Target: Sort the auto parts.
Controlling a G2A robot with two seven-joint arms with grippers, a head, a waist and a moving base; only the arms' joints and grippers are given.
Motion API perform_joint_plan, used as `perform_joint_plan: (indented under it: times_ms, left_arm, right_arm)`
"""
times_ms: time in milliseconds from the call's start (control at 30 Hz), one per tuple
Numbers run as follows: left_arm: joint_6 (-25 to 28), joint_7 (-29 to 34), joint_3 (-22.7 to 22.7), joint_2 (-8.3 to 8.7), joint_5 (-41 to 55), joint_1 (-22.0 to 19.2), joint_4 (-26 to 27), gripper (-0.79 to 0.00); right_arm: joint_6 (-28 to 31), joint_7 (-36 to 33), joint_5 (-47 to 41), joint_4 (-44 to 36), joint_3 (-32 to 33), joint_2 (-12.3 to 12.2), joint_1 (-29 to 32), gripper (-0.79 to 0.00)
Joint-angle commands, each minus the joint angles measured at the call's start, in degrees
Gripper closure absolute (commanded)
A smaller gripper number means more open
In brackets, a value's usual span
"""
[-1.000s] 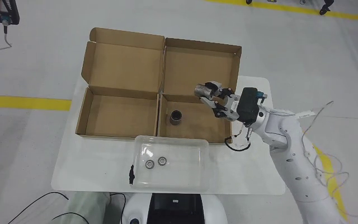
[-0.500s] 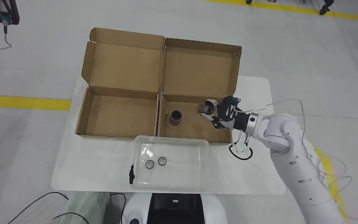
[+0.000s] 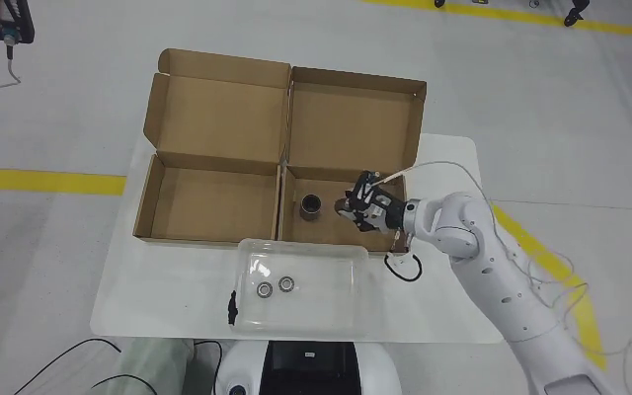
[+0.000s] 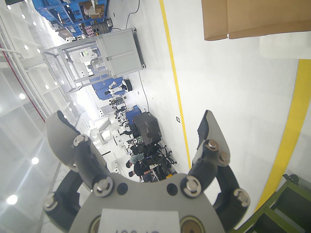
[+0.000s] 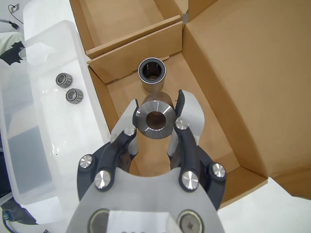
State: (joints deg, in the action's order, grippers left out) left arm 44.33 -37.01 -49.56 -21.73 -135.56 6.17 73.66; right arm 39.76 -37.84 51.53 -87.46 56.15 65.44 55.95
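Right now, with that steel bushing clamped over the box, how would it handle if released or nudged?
The steel bushing looks thick-walled and solid, so probably heavy for its size and rigid. Its smooth round side could slip in the jaws and would likely roll if laid sideways in the cardboard box.

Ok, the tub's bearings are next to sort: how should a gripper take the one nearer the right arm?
Probably by its outer wall, from straight above: that bearing lies flat in the clear tub, bore up. Keep clear of the second bearing beside it.
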Motion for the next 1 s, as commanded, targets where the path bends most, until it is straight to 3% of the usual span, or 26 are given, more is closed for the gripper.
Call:
perform_joint_plan:
  times_ms: [0, 167, 833, 967]
  left_arm:
    - [0.00, 0.00, 0.00, 0.00, 0.00, 0.00, 0.00, -0.785]
    - [0.00, 0.00, 0.00, 0.00, 0.00, 0.00, 0.00, -0.785]
    - [0.00, 0.00, 0.00, 0.00, 0.00, 0.00, 0.00, -0.785]
    - [0.00, 0.00, 0.00, 0.00, 0.00, 0.00, 0.00, -0.785]
  right_arm:
    - [-0.90, -1.02, -0.80, 1.32, -1.16, 0.33, -1.01, 0.000]
    - [-3.49, 1.84, -1.58, 3.15, -2.32, 1.08, -2.99, 0.000]
    - [-3.49, 1.84, -1.58, 3.15, -2.32, 1.08, -2.99, 0.000]
    - [-6.78, 0.48, 0.72, 3.22, -3.80, 1.38, -2.83, 0.000]
